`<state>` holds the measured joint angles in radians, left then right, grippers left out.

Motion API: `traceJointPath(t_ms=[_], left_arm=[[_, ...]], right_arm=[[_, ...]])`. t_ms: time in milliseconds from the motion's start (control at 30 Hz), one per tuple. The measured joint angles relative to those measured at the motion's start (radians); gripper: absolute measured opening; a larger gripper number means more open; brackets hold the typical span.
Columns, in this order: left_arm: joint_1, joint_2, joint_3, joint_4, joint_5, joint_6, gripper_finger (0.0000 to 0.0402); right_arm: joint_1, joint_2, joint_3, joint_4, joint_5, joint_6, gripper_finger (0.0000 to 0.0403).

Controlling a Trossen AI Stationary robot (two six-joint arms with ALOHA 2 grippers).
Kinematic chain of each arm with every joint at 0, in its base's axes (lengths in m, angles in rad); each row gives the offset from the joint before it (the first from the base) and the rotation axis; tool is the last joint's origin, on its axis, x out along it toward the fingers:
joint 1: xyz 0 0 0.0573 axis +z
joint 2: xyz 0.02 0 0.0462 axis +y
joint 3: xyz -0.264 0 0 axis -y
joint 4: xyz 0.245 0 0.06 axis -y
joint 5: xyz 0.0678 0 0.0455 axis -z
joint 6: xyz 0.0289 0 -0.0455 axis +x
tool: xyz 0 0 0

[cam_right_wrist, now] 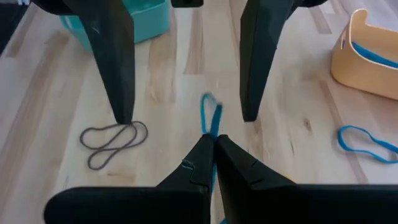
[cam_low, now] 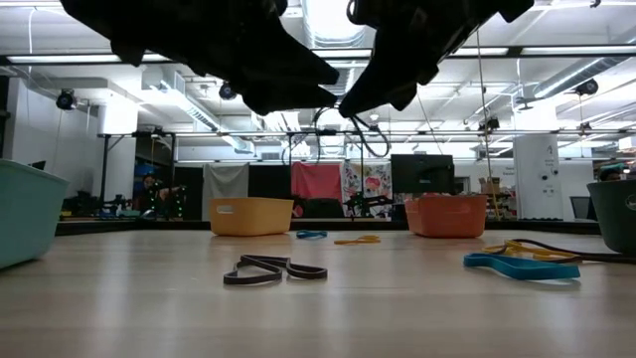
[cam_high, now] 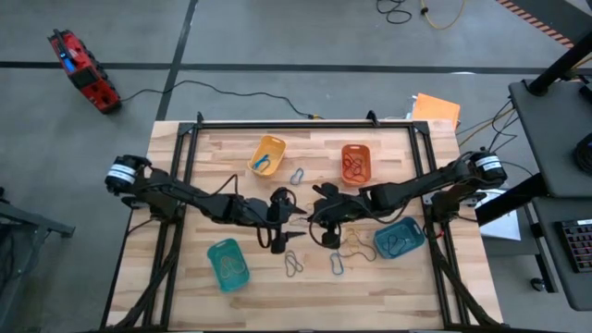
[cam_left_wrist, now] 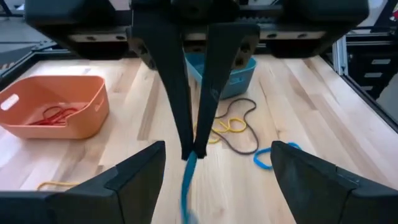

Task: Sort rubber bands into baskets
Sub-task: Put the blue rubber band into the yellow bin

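Observation:
My right gripper (cam_right_wrist: 211,140) is shut on a blue rubber band (cam_right_wrist: 209,115) over the middle of the table; it also shows in the left wrist view (cam_left_wrist: 193,152). My left gripper (cam_right_wrist: 186,119) faces it, open, with one finger on each side of the band and touching nothing. In the high view the two grippers meet, left (cam_high: 282,222) and right (cam_high: 319,217). The yellow basket (cam_high: 267,154) and orange basket (cam_high: 356,163) stand at the far side. The teal-green basket (cam_high: 228,263) and blue-teal basket (cam_high: 400,239) stand at the near side. My right gripper pinches the blue band's upper end (cam_left_wrist: 190,160) between its two fingertips. The fingers come from above, pointing down. The band hangs below them (cam_left_wrist: 187,186), slack; its lower end runs out of the picture.
Loose bands lie on the table: a grey one (cam_right_wrist: 112,142), a blue one (cam_right_wrist: 364,143), yellow and dark ones (cam_left_wrist: 233,127), and a blue one (cam_high: 297,176) at the far side. Red bands lie in the orange basket (cam_left_wrist: 53,115), and a blue one in the yellow basket (cam_right_wrist: 373,53).

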<state>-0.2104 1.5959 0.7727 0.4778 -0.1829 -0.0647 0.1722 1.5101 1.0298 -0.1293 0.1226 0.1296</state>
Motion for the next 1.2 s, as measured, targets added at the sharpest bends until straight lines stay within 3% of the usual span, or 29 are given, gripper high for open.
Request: traceJointPath(t_ms=[333,467,667,900,1200], left_arm=[[0.004,0.047,0.001,0.020,-0.001,0.000,0.0273],[0.007,0.047,0.001,0.020,-0.016,0.001,0.0255],[0.015,0.047,0.001,0.014,-0.018,-0.001,0.0181],[0.020,0.047,0.001,0.000,-0.019,-0.021,0.0017],[0.021,0.041,0.001,-0.025,-0.020,-0.024,0.0001]], right_arm=[[0.000,0.000,0.001,0.009,0.000,-0.018,0.0009],[0.000,0.000,0.001,0.009,0.000,-0.025,0.0009],[0.000,0.000,0.002,0.016,0.000,-0.027,0.0009],[0.000,-0.001,0.015,0.016,0.008,-0.024,0.0009],[0.000,-0.005,0.029,0.015,0.037,-0.009,0.0038]])
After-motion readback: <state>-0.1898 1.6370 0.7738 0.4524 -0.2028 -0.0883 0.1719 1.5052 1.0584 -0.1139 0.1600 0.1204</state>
